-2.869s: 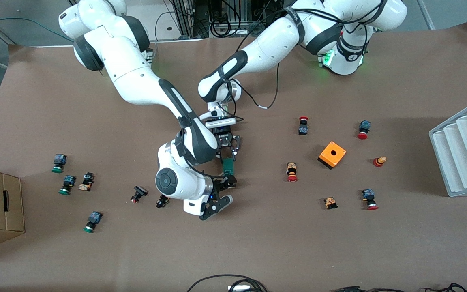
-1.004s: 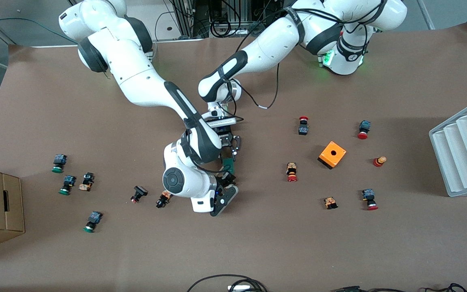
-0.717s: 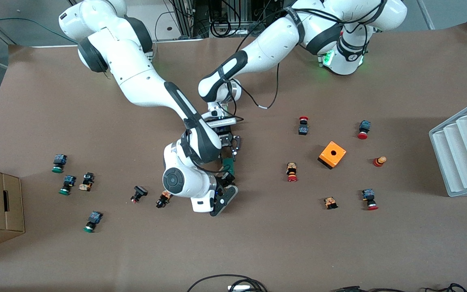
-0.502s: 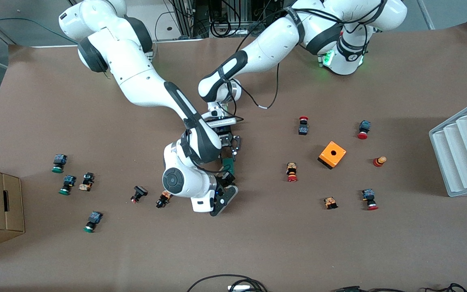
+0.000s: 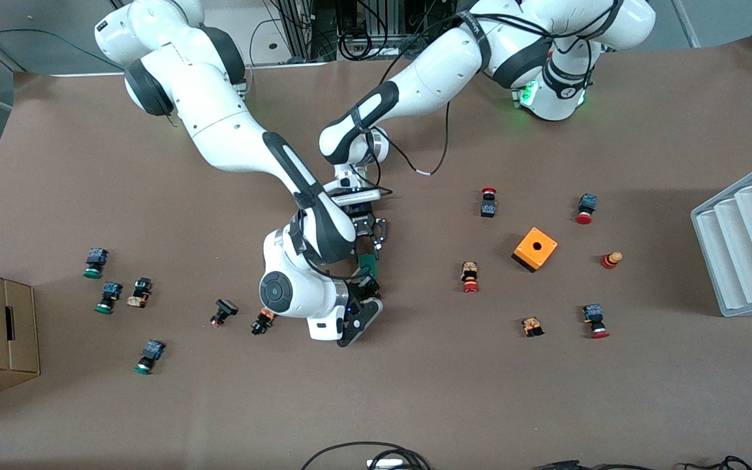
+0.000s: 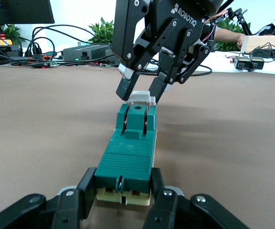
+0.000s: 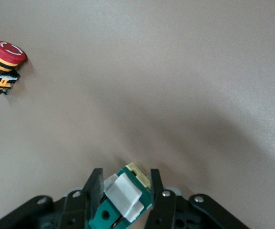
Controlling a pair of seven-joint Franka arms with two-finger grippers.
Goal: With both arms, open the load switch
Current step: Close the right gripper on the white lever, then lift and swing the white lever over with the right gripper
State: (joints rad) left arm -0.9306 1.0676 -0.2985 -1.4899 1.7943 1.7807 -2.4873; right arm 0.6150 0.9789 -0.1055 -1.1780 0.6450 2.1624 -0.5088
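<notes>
- Both arms (image 5: 219,130) have glossy white shells with black bands at the joints.
- A round dark cap sits on the side of the right arm's wrist (image 5: 278,294).
- A green light glows at the left arm's base (image 5: 532,94).
- A thin black cable (image 5: 438,150) loops loose beside the left arm's forearm.
- The right gripper (image 6: 156,88) is black, with visible screws, white "ROBOTIQ" lettering and pale pads.
- The left gripper (image 6: 123,198) has black linked fingers (image 6: 87,188) with silver screws.

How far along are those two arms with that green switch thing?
Done: the left gripper is shut on one end of the load switch, holding it up off the table. In hand: the right gripper straddles the white piece at its other end. Left: pulling that piece open; it looks unmoved so far.
</notes>
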